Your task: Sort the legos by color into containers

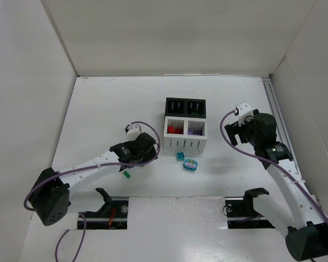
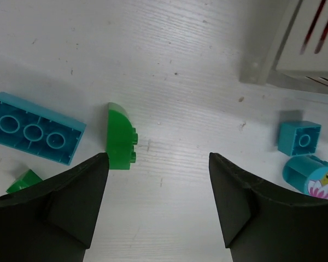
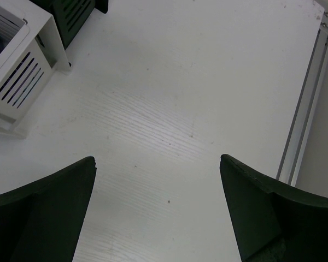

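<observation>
L gripper (image 2: 158, 183) spread wide, empty, near-left of white bins (image 1: 185, 143) | green brick (image 2: 121, 137) on table (image 1: 98, 120) just ahead of it, long teal brick (image 2: 35, 127) beside | small teal brick (image 2: 299, 138), teal oval (image 2: 311, 174) near bins | R gripper (image 3: 158, 188) spread, empty, right of bins | black bins (image 1: 186, 106) at far side.

left end effector (image 2: 157, 164) pointing down, jaws apart, empty, right end effector (image 3: 158, 161) tilted well off down, jaws apart, empty

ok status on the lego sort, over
Grippers open, empty: left gripper by green brick, right gripper beside white bins. Binned: red pieces, purple pieces; teal bricks loose. Nothing blocking.
</observation>
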Tool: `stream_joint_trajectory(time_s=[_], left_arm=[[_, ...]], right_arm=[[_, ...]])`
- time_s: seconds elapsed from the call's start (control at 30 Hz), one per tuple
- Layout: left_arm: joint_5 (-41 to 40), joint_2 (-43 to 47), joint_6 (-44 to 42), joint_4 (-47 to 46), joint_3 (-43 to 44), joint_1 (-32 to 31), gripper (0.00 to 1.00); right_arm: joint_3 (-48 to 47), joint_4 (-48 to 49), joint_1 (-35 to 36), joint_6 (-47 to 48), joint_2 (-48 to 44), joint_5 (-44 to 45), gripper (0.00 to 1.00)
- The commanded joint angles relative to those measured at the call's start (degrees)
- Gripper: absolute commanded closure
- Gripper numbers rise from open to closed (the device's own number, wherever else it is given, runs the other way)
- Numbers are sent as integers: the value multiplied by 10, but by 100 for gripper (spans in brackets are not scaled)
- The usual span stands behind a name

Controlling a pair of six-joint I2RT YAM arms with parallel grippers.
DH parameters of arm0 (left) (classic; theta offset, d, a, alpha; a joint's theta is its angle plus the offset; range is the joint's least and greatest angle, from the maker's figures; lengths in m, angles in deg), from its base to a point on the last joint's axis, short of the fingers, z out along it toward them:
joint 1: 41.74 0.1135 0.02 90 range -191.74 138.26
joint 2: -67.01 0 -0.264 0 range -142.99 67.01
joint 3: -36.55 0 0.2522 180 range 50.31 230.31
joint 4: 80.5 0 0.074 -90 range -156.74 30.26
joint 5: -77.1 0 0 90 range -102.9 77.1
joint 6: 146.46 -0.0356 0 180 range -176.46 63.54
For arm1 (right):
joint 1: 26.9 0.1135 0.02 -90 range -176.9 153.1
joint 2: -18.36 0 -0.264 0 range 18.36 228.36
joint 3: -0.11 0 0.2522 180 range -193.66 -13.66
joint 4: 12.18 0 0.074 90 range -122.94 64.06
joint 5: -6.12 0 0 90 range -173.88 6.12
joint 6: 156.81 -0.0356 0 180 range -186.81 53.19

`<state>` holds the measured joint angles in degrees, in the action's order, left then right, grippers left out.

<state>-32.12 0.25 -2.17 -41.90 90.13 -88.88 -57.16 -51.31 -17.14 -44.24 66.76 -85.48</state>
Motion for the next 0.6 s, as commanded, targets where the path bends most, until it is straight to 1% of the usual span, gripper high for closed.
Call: stream_joint_trajectory(time_s=[0.0, 0.03, 0.13, 0.23, 0.27, 0.37, 0.4, 0.43, 0.57], left_arm=[[-28, -26, 22, -10, -8, 1, 30], [-34, -34, 29, -4, -8, 1, 32], [-41, -61, 42, 8, -8, 1, 32], [-41, -67, 42, 0, -8, 1, 37], [-41, -73, 42, -6, -8, 1, 43], [-46, -79, 42, -11, -8, 1, 53], [-46, -84, 42, -11, -8, 1, 60], [-46, -92, 35, -17, -8, 1, 64], [-51, -122, 29, -23, 4, 1, 71]], right_arm=[[-4, 8, -4, 4, -4, -9, 1], [-4, 8, -4, 4, -4, -9, 1], [-4, 8, -4, 4, -4, -4, 1], [-4, 8, -4, 4, -4, -4, 1], [-4, 8, -4, 4, -4, -4, 1], [-4, 2, -4, -1, -4, -4, 1], [-4, 2, -4, -2, -4, -4, 1], [-4, 2, -4, -2, -4, -4, 1], [-4, -3, -4, -2, -9, 6, 1]])
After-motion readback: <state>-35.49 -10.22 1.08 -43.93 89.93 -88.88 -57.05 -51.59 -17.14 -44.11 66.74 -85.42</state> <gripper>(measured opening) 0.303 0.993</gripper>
